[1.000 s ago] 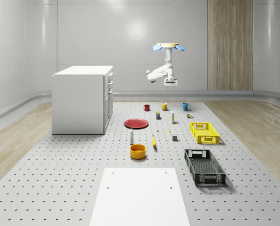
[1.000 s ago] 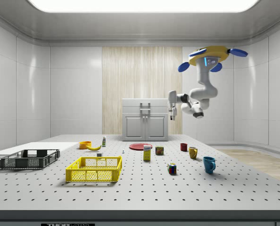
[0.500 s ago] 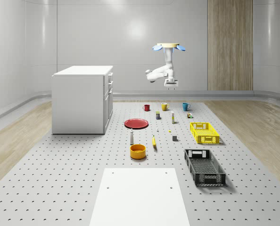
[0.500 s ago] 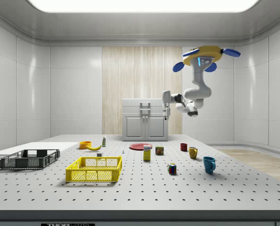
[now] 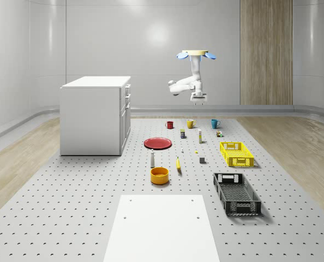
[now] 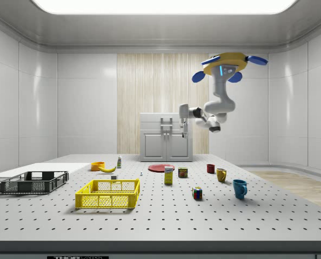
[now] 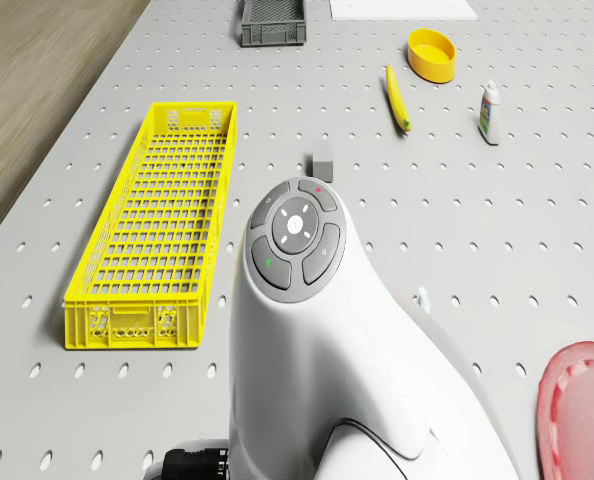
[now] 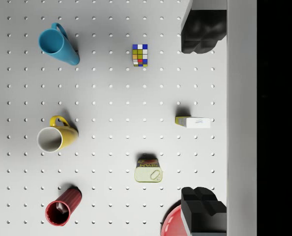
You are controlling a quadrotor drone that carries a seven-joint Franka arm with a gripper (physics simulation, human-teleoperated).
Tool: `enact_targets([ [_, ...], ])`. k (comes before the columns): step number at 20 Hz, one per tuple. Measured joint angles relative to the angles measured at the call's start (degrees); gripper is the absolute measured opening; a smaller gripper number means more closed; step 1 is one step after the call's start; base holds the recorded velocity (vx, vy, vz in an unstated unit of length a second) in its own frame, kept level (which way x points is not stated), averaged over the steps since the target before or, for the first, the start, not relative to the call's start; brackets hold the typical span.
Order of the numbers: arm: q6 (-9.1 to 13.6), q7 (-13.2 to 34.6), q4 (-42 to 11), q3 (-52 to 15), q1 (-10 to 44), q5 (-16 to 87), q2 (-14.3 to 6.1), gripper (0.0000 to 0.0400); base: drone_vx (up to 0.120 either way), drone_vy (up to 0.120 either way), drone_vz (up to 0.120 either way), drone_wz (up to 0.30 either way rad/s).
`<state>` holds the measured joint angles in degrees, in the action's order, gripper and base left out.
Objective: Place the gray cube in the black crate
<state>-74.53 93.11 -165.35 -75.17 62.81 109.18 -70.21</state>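
The gray cube [image 5: 202,160] is small and sits on the perforated table beside the yellow crate; it also shows as gray cube [image 6: 113,177] and gray cube [image 7: 323,164]. The black crate [image 5: 237,194] lies near the table's front, at the side view's left as black crate [image 6: 34,182], and as black crate [image 7: 272,22] in the drone view. The drone [image 5: 196,54] hovers high over the far part of the table, above the mugs and cans. My gripper [image 5: 198,99] hangs in the air far from the cube, pointing down. The wrist view shows the gripper [image 8: 201,120] open, holding nothing.
A yellow crate [image 5: 237,153] lies beyond the black crate. A banana [image 5: 178,164], orange bowl [image 5: 159,175], bottle [image 5: 152,159] and red plate [image 5: 158,143] are mid-table. Mugs, a can [image 8: 149,170], a box [image 8: 192,122] and a Rubik's cube [image 8: 140,54] lie below the gripper. White cabinet [image 5: 95,113] stands left.
The drone, arm and gripper have drifted toward the side view's left, staying high. The objects on the table have not moved, and the fingers stay apart.
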Motion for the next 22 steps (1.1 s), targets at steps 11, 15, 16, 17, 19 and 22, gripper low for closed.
enact_targets([
  [11, -2.48, 0.74, 0.17, -0.7, 0.79, -1.32, -2.68, 0.04, 0.12, 0.0, 0.0, 0.0],
  [15, -3.33, 0.98, 0.23, -0.92, 1.05, -1.76, -3.59, 0.04, 0.12, 0.0, 0.0, 0.0],
  [16, -3.53, 1.03, 0.24, -0.98, 1.11, -1.86, -3.82, 0.04, 0.12, 0.0, 0.0, 0.0],
  [17, -3.74, 1.09, 0.26, -1.03, 1.17, -1.97, -4.04, 0.04, 0.12, 0.0, 0.0, 0.0],
  [19, -4.14, 1.2, 0.28, -1.13, 1.29, -2.17, -4.47, 0.04, 0.12, 0.0, 0.0, 0.0],
  [22, -4.73, 1.35, 0.32, -1.28, 1.46, -2.47, -5.1, 0.04, 0.12, 0.0, 0.0, 0.0],
])
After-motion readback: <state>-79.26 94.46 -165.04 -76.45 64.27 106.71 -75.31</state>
